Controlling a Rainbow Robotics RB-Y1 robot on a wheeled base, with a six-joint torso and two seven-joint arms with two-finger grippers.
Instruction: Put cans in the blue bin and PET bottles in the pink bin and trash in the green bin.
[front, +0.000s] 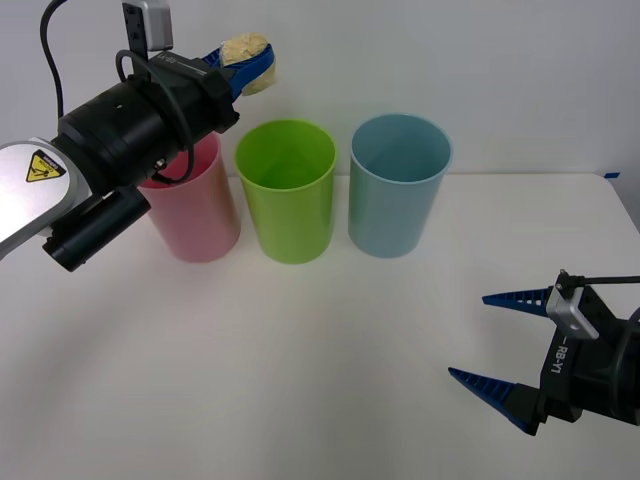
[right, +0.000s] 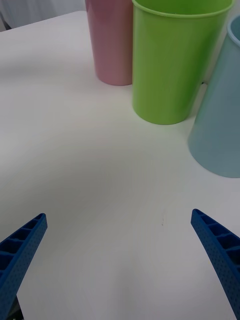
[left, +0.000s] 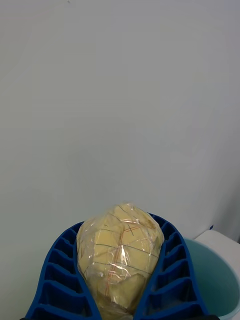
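Nestling between the left gripper's (front: 243, 68) closed fingers, the trash (front: 250, 58).

The room is bright and evenly lit, a soft white light from overhead with no hard beam. The white table (front: 300, 350) shows only faint, diffuse shadows: a pale grey patch by the foot of the pink bin (right: 112, 45) and a thin dark line under the green bin (right: 172, 60). The blue bin (front: 398, 185) carries a soft sheen down its wall, and no harsh glare. In the left wrist view the trash (left: 120, 260) has small white glints on its clear wrapping and stays sharp, while the wall behind is featureless. In the right wrist view the near blue fingers (right: 220, 255) look slightly soft, and the cups lean outward toward the edges.
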